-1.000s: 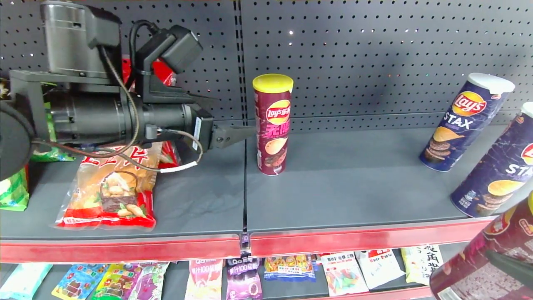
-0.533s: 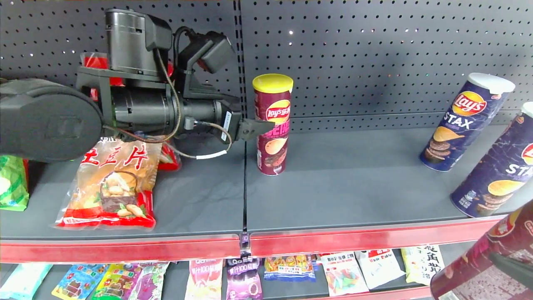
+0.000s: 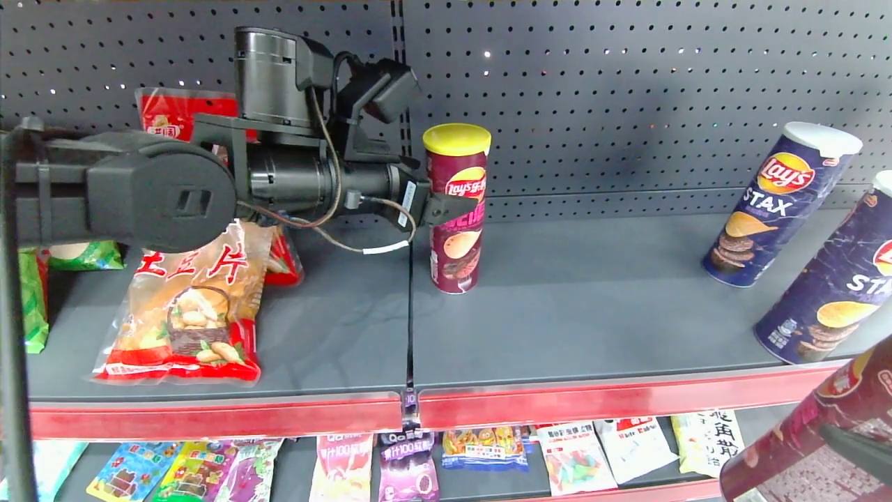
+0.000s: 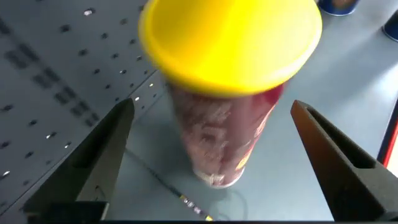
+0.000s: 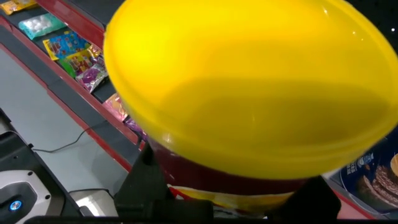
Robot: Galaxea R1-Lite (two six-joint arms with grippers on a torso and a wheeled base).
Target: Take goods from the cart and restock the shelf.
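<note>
A maroon chips can (image 3: 456, 258) with a yellow lid stands upright near the middle of the grey shelf (image 3: 592, 307). My left gripper (image 3: 460, 207) comes in from the left at the can's mid-height. In the left wrist view it (image 4: 212, 106) is open, one finger on each side of the can (image 4: 224, 143), with gaps between fingers and can. At the lower right, my right gripper (image 5: 230, 193) is shut on a second maroon can (image 5: 249, 106) with a yellow lid, held tilted below the shelf's front edge (image 3: 815, 432).
Two blue chips cans (image 3: 780, 202) (image 3: 829, 279) lean at the shelf's right end. A potato chips bag (image 3: 191, 307) lies under my left arm, with a red bag (image 3: 174, 111) behind it and green bags (image 3: 31, 307) at far left. Snack packets (image 3: 411, 464) fill the lower shelf.
My left arm has moved right along the shelf; its open fingers, first short of the shelf can, now reach around it. The right gripper's can has stayed almost still.
</note>
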